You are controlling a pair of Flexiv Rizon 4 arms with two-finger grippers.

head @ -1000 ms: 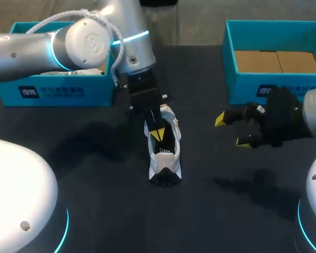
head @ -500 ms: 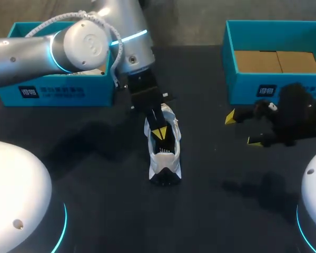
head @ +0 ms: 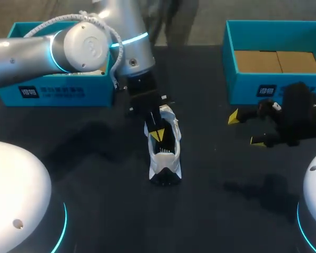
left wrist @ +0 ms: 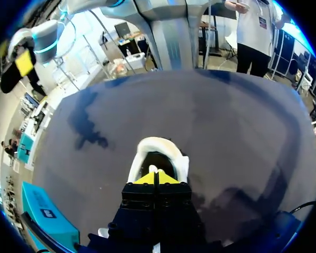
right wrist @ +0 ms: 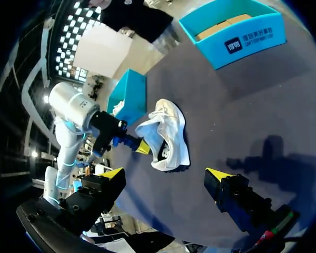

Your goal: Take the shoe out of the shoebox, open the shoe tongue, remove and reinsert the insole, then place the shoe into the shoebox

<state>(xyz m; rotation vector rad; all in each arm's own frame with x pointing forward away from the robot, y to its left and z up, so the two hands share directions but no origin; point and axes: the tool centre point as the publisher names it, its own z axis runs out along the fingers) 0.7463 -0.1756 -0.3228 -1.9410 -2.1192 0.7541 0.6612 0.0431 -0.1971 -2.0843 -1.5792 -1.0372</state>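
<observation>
The shoe [head: 163, 153] is set on the table [head: 95, 174], between the two shoeboxes [head: 58, 94] [head: 247, 89]. The left gripper [head: 158, 135] is just above its opening, tips pressed together; any pinched insole is hidden. The right gripper [head: 245, 129] is held spread, well apart. The shoe is best steadied before anything is drawn out.

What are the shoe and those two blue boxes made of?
The shoe looks like soft white fabric with a dark sole: its upper sags and folds. The right box and left box seem to be matte teal cardboard; brown flaps show inside the right one.
</observation>
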